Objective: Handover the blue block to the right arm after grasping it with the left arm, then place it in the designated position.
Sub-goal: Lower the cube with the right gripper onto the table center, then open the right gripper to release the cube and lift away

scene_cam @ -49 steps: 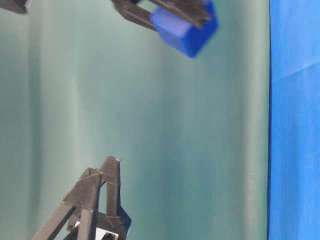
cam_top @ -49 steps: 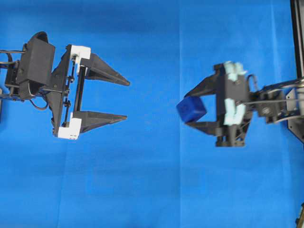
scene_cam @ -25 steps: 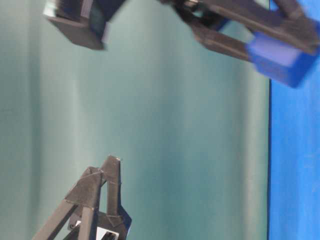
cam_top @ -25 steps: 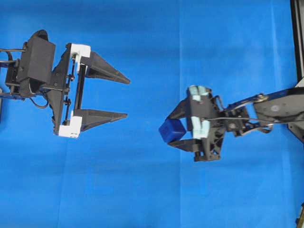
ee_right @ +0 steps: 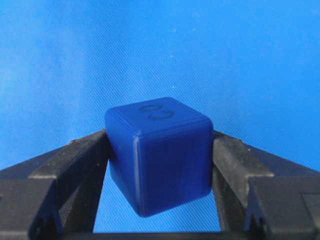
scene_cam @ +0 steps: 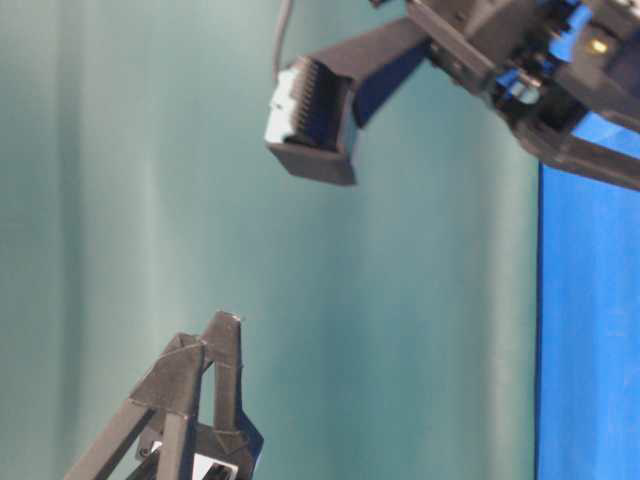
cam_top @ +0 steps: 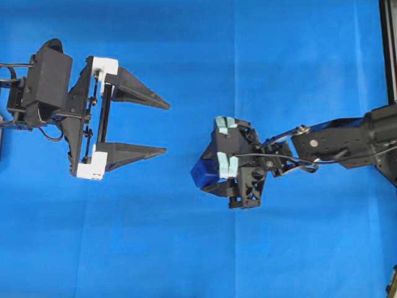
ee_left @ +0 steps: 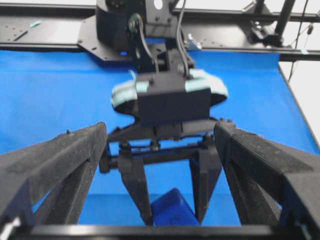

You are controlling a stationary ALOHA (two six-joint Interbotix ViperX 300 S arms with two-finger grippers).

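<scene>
Overhead view: the left claw (cam_top: 162, 127) is recorded at centre left, its two pointed fingers spread wide with nothing between them. The right claw (cam_top: 209, 174) is recorded just right of centre, closed on the blue block (cam_top: 202, 173), which is partly hidden beneath the wrist. The blue cloth (cam_top: 186, 261) over the tabletop fills the frame.

Table-level view: the right arm (scene_cam: 520, 60) is seen across the upper right; the block cannot be made out. A black finger (scene_cam: 205, 375) of the left claw is seen at lower left.

Left wrist view: the block (ee_left: 172, 212) is seen at bottom centre, pinched between the right claw's fingers (ee_left: 137, 192).

Right wrist view: the block (ee_right: 159, 152) is held at centre frame, clamped by its side faces and slightly skewed, above the cloth; whether it touches the cloth cannot be told.

Risk noted: no placement mark is visible in any view, so misplacement is possible. Release from a height, or with the skew uncorrected, could let the block tumble.
</scene>
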